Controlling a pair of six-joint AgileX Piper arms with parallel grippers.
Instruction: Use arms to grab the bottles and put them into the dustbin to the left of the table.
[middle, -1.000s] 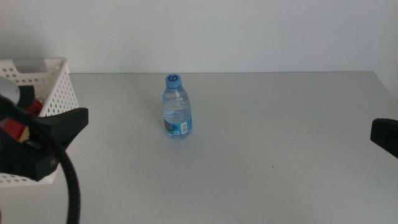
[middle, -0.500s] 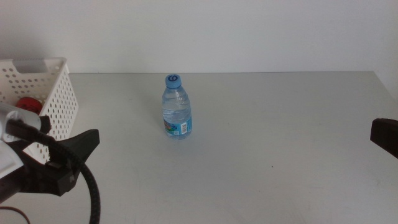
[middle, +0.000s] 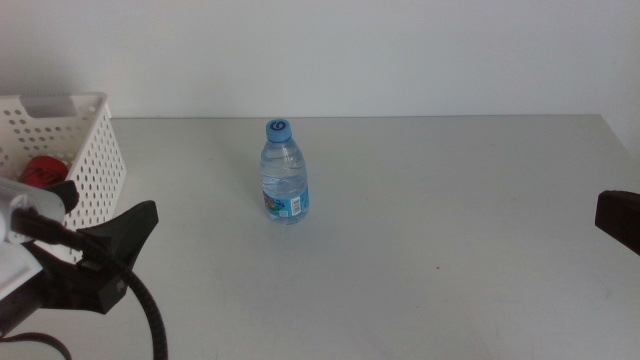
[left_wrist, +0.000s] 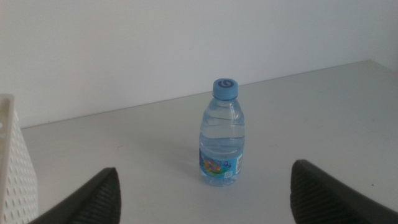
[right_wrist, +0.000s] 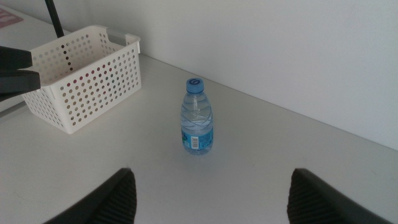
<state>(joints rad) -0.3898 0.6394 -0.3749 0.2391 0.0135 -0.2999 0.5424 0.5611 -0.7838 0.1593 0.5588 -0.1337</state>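
A small clear water bottle (middle: 284, 175) with a blue cap stands upright mid-table. It also shows in the left wrist view (left_wrist: 222, 134) and the right wrist view (right_wrist: 198, 124). The white holed dustbin (middle: 85, 150) stands at the far left, with a red can (middle: 44, 170) inside. The yellow tea bottle is out of view. My left gripper (middle: 110, 250) is open and empty, in front of the dustbin and well left of the bottle. In its own view (left_wrist: 205, 205) the jaws stand wide apart. My right gripper (middle: 620, 218) waits open at the right edge (right_wrist: 217, 202).
The grey-white table (middle: 450, 230) stretches bare to the right of the bottle. A white wall runs behind the table's back edge. The left arm's thick black cable (middle: 150, 315) hangs at the front left. The dustbin also shows in the right wrist view (right_wrist: 81, 81).
My left gripper has drawn back from over the dustbin toward the table's front left, uncovering the red can inside. The bottle and the right gripper have not moved.
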